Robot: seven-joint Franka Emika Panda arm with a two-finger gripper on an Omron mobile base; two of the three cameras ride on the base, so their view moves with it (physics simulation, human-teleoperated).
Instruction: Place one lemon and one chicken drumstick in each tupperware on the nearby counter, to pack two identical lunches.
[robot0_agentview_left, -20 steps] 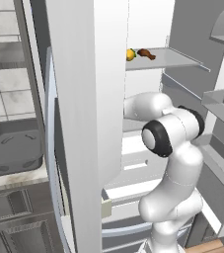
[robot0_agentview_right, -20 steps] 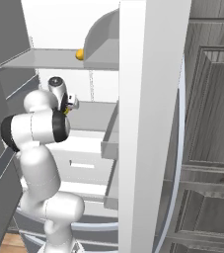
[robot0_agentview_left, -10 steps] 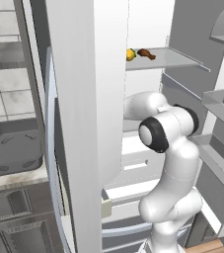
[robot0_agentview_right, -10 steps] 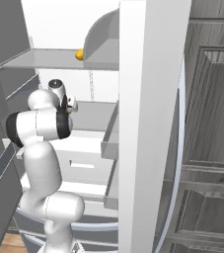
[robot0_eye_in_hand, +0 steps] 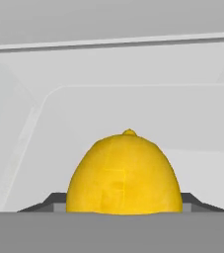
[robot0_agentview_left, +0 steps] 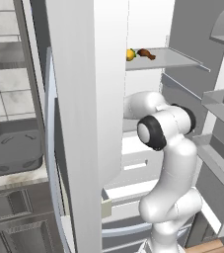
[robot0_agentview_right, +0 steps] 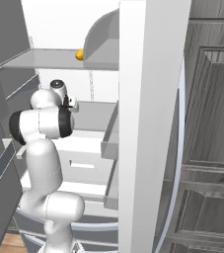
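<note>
A lemon [robot0_eye_in_hand: 123, 173] sits right at my claw [robot0_eye_in_hand: 123, 205], between its dark tips, which flank it at both sides; whether they press it or stand apart I cannot tell. My arm [robot0_agentview_left: 165, 148] reaches folded into the fridge under a shelf [robot0_agentview_left: 170, 59] carrying another lemon [robot0_agentview_left: 130, 54] beside a chicken drumstick [robot0_agentview_left: 146, 53]. One tupperware [robot0_agentview_left: 12, 153] rests on the table [robot0_agentview_left: 10, 179] at left.

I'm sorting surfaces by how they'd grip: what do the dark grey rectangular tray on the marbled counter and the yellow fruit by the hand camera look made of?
The dark grey rectangular tray looks like matte moulded plastic: rounded corners, dull sheen. The yellow fruit, a lemon, shows smooth, faintly blotchy rind, no gloss.
</note>
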